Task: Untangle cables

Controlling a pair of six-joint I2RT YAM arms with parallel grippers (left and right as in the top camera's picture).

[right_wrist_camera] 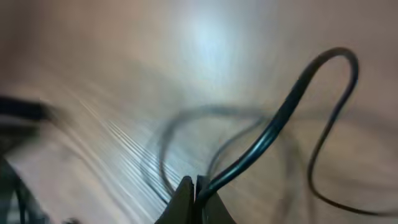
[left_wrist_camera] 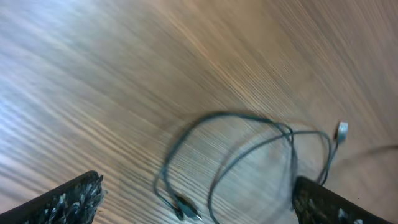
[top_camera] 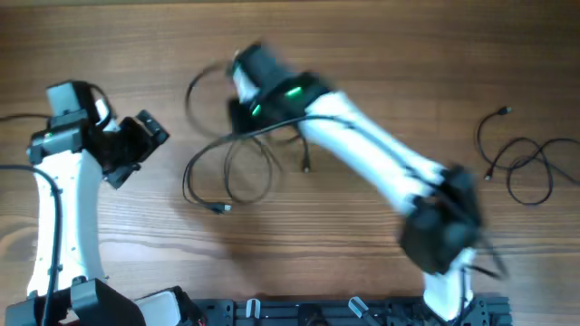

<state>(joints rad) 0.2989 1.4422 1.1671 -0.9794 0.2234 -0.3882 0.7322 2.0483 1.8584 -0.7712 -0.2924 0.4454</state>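
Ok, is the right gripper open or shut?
Shut: the right gripper pinches a black cable, its fingertips closed together around it in the wrist view.

I am holding my right gripper point(top_camera: 243, 72), blurred, at the 12 o'clock edge of the tangle of cables point(top_camera: 228, 163), lying in loose loops on the wooden table point(top_camera: 362, 36); my left gripper point(top_camera: 142, 148) is hovering at its 9 o'clock; a separate cable point(top_camera: 535, 156) is lying well apart at 3 o'clock.
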